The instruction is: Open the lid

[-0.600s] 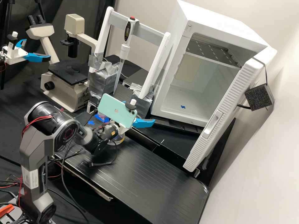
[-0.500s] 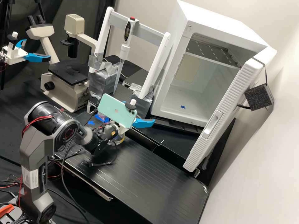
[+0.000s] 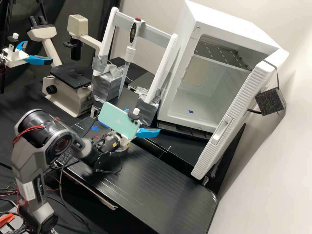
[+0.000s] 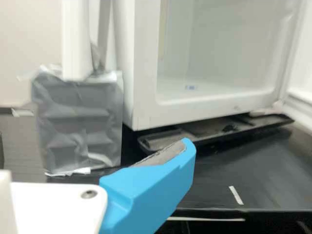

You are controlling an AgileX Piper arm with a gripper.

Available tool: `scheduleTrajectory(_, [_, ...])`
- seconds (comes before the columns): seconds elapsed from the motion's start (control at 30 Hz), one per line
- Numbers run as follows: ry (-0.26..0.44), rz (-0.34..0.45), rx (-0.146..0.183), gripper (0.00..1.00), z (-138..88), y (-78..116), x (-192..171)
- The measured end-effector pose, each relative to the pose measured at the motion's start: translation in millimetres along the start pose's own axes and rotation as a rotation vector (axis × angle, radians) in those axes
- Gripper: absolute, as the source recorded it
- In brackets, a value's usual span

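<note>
"Where's the claw [image 3: 143, 120] now?"

"Out over the black bench [image 3: 146, 187], its blue fingers [image 4: 151, 190] spread well apart and pointing away from the arm."

"And the round container [image 3: 123, 149]?"

"See the pale rim peeking out under the claw's white base? That's it, on the bench — back behind the fingertips, outside the grip. The arm's wrist [image 3: 109, 143] hides much of it."

"Are they touching, the base and that container?"

"I can't tell from here. The base overlaps it, that's all I can say. I can't make out whether the lid is on, either."

"What's the green thing over the wrist?"

"A phone [image 3: 118, 121], mounted just behind the fingers, tilted."

"And past the claw?"

"A block wrapped in silver tape [image 3: 147, 112], at the foot of a white stand [image 3: 161, 70]. Beside that is the big white box [image 3: 191, 115] with its door [image 3: 234, 115] swung wide. From the wrist, the block and the box both lie beyond the blue finger."

"The stand's holding something — a pipette?"

"Yes, a pipette [image 3: 130, 53], tip down, with a microscope [image 3: 70, 97] near it."
</note>
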Motion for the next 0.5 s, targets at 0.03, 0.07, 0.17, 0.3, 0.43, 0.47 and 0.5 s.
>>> scheduleTrajectory(0.03, [0.014,0.010,-0.001,1.00,-1,2.0,-8])
scheduleTrajectory(0.07, [0.037,0.027,0.003,1.00,-2,4.6,-20])
scheduleTrajectory(0.17, [0.093,0.059,0.001,1.00,-4,7.4,-48])
scheduleTrajectory(0.3, [0.149,0.064,-0.016,1.00,-5,4.5,-77])
scheduleTrajectory(0.43, [0.169,0.039,-0.042,1.00,-4,2.0,-93])
scheduleTrajectory(0.47, [0.174,0.036,-0.048,1.00,-4,3.2,-95])
scheduleTrajectory(0.5, [0.175,0.032,-0.051,1.00,-3,4.3,-96])
